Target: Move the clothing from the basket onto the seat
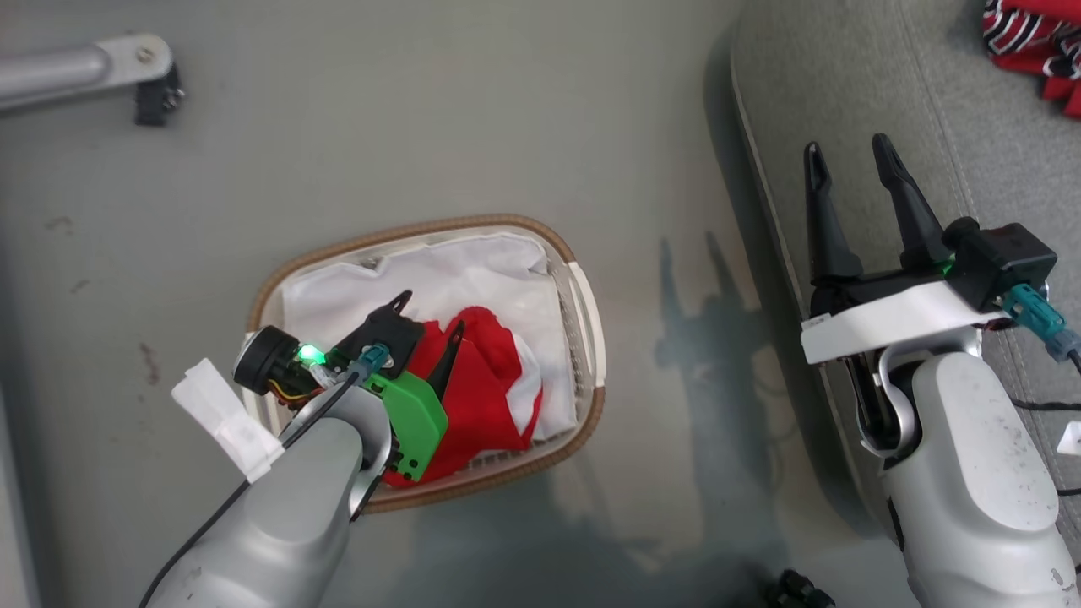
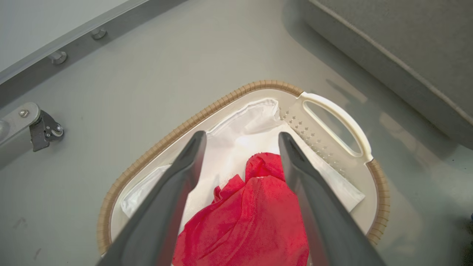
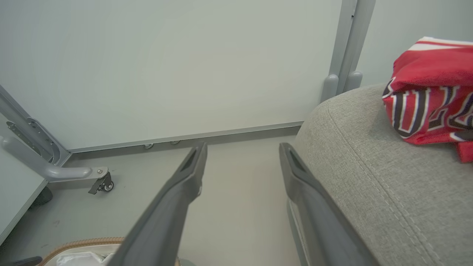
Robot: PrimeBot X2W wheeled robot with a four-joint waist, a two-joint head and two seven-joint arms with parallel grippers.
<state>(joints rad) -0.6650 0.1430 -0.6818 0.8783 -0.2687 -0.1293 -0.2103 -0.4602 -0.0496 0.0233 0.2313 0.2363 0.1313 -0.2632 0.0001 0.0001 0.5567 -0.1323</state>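
Note:
The white slatted basket (image 1: 586, 314) with a brown woven rim sits on the floor, and its rim (image 2: 155, 150) fills the left wrist view. A plainer red garment with white patches (image 1: 486, 384) lies bunched on the white liner inside, seen close as red cloth (image 2: 251, 218). My left gripper (image 1: 429, 317) hangs open over the basket, its fingers straddling the red garment (image 2: 240, 137). The lettered red jersey (image 1: 1034, 42) lies on the grey seat (image 1: 853, 76), also seen on the cushion (image 3: 430, 92). My right gripper (image 1: 849, 156) is open and empty above the seat's rounded edge (image 3: 369, 155).
A metal frame leg with a caster (image 1: 139, 72) stands at the far left on the grey floor (image 1: 422, 127). A pale wall panel with a grey post (image 3: 347, 48) rises behind the seat. Bare floor lies between basket and seat.

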